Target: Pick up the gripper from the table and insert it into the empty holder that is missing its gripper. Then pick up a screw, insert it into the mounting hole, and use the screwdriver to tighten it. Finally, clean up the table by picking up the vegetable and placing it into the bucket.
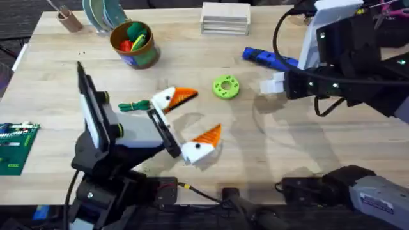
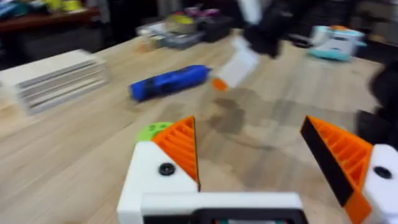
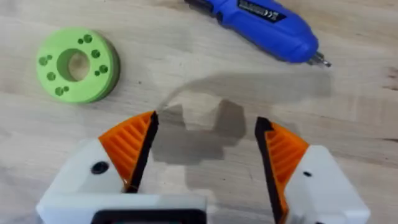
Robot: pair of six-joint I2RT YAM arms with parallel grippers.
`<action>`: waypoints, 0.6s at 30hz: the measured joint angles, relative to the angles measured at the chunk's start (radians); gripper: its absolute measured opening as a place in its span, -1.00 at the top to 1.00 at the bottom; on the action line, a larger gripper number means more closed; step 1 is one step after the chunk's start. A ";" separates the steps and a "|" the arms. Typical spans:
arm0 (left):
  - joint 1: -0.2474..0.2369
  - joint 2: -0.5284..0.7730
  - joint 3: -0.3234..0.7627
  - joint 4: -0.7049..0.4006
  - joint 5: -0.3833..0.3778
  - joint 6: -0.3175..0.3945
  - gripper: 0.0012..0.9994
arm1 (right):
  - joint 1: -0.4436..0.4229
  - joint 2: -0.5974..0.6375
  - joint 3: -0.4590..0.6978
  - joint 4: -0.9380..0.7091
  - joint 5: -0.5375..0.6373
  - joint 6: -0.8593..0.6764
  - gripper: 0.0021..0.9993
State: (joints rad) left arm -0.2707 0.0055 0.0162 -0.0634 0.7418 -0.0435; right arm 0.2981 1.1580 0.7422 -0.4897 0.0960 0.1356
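Note:
My left gripper point(image 1: 208, 110) stands open over the middle of the table point(image 1: 57, 70), with only bare wood between its orange pads point(image 2: 180, 146). The green vegetable point(image 1: 131, 105) lies just left of it. Further right my right gripper point(image 1: 273, 85) hovers open above bare wood point(image 3: 205, 124), between the green disc point(image 3: 77, 65) and the blue screwdriver point(image 3: 264, 25). That screwdriver point(image 1: 268, 59) lies at the back right. The bucket point(image 1: 134, 43) stands at the back left with toy pieces inside. The loose gripper, the holder and the screw are out of view.
A green disc with holes point(image 1: 225, 87) lies mid-table. Along the far edge are a tan wooden cup point(image 1: 67, 19) and a stack of pale slabs point(image 1: 225, 18). A green circuit board point(image 1: 16, 147) sits at the left edge. The right arm's dark bulk point(image 1: 351, 64) covers the back right.

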 joint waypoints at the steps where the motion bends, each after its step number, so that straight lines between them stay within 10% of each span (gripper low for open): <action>1: 0.000 0.000 0.015 -0.024 -0.040 -0.005 -0.98 | 0.000 0.000 0.000 -0.006 -0.014 0.001 -0.98; 11: 0.000 0.035 0.372 -0.497 -0.388 -0.050 -0.98 | 0.000 -0.038 0.000 -0.018 -0.187 0.032 -0.98; 18: 0.000 0.300 0.643 -0.686 -0.564 -0.063 -0.98 | 0.000 -0.106 0.000 -0.018 -0.210 0.056 -0.98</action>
State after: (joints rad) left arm -0.2707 0.3056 0.6589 -0.7495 0.1779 -0.1066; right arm 0.2981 1.0521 0.7425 -0.5076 -0.1143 0.1919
